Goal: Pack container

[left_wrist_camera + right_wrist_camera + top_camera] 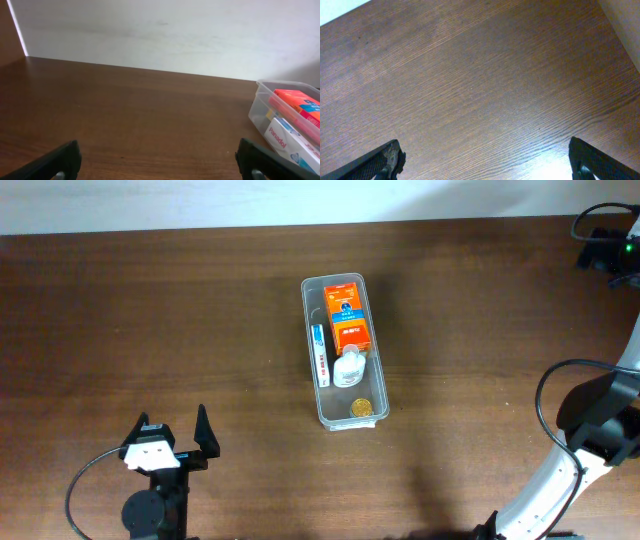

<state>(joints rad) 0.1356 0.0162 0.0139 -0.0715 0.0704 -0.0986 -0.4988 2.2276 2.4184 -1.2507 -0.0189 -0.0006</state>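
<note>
Overhead straight down on table (150, 310), left wrist low toward wall (160, 30), shares container (334, 412) with overhead, right wrist close over table.

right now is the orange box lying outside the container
No, the orange box lies inside the container, next to the white bottle.

1x container (380, 370) | 1x orange box (347, 315) | 1x wht box (320, 352) | 1x bottle (348, 368) | 1x gold disc (360, 408)

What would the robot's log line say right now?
container: holds orange box, bottle | left tool: open, empty | right tool: open, empty
</note>
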